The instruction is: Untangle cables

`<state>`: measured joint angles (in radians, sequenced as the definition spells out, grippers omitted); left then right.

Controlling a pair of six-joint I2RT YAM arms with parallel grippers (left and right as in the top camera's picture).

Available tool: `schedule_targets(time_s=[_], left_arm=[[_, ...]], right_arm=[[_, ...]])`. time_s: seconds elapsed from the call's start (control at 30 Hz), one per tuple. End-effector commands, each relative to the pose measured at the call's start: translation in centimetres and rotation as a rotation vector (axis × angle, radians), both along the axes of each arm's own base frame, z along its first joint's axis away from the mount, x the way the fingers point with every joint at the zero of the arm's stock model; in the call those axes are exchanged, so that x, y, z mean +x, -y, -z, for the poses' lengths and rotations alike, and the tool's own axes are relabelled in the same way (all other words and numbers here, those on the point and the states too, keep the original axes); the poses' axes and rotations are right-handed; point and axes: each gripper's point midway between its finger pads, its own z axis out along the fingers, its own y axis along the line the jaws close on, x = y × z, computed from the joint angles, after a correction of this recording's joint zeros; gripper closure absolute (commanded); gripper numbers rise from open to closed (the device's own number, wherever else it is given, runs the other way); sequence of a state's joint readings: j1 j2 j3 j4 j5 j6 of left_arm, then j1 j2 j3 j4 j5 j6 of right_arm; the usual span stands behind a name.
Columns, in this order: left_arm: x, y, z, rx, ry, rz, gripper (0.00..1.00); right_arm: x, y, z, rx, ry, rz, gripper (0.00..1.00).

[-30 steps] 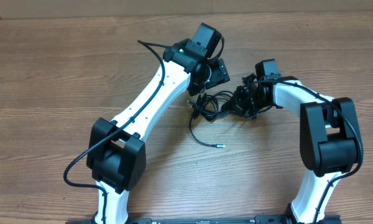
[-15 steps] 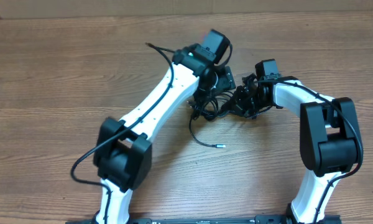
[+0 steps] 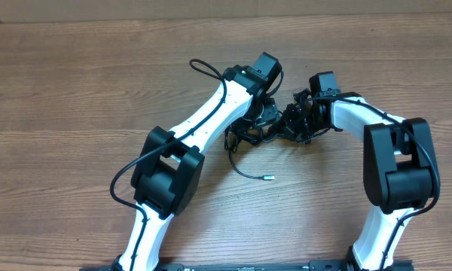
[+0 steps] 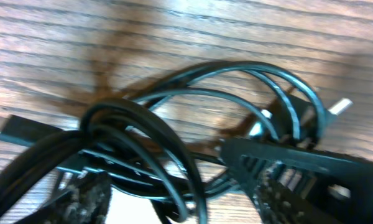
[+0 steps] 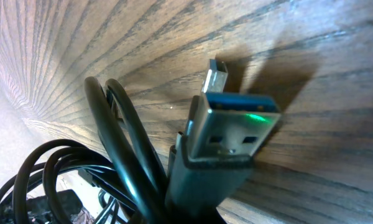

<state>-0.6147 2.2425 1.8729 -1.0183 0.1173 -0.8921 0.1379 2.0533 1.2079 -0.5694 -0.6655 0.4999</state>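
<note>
The cables (image 3: 245, 138) lie as a black tangle on the wooden table between my two grippers. One loose strand runs toward the front and ends in a small metallic plug (image 3: 270, 178). My left gripper (image 3: 262, 119) is low over the tangle and open. In the left wrist view the cable loops (image 4: 193, 99) sit between and in front of its fingers (image 4: 90, 196). My right gripper (image 3: 290, 124) is shut on the cables at the tangle's right side. A silver USB plug (image 5: 233, 130) sticks out in front of it, with black loops (image 5: 112, 143) to its left.
The bare wooden table (image 3: 75, 98) stretches all round. The left arm's own thick wire (image 3: 203, 69) arches up behind its wrist. The two grippers are almost touching above the tangle. A light wall edge runs along the back.
The left arm has swung to the right and its gripper has come down onto the tangle, close to the right gripper. The right arm and the loose strand have stayed put.
</note>
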Motion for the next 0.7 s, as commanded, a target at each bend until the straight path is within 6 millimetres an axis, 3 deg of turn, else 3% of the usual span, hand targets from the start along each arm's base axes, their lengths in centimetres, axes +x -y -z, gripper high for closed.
schedule_targets(time_s=[0.0,0.23,0.3,0.33,0.4,0.43,0.53,0.67], left_arm=[[0.6,-1.3,1.7,0.076,0.005,-0.022,0.33],[0.3,-1.0,3.5,0.079,-0.028,-0.017,0.37],[0.2,-1.0,4.2,0.082,-0.039,-0.016,0.42],[0.3,-1.0,4.4,0.083,-0.039,-0.016,0.49],[0.4,-1.0,4.4,0.082,-0.037,-0.013,0.85],[0.4,-1.1,4.3,0.082,-0.035,-0.003,0.96],[0.7,-1.4,3.4,0.064,-0.033,0.051,0.96],[1.4,-1.0,0.6,-0.043,0.003,0.267,0.96]], right_arm=[[-0.3,0.6,0.7,-0.022,-0.014,0.01,0.96],[-0.3,0.5,0.7,-0.022,-0.015,0.01,0.96],[-0.3,0.6,0.7,-0.022,-0.016,0.01,0.96],[-0.3,0.6,0.7,-0.022,-0.017,0.01,0.96],[-0.3,0.6,0.7,-0.022,-0.018,0.01,0.96],[-0.3,0.6,0.7,-0.022,-0.018,0.01,0.96],[-0.3,0.6,0.7,-0.022,-0.018,0.01,0.96],[-0.3,0.6,0.7,-0.024,-0.015,0.007,0.96]])
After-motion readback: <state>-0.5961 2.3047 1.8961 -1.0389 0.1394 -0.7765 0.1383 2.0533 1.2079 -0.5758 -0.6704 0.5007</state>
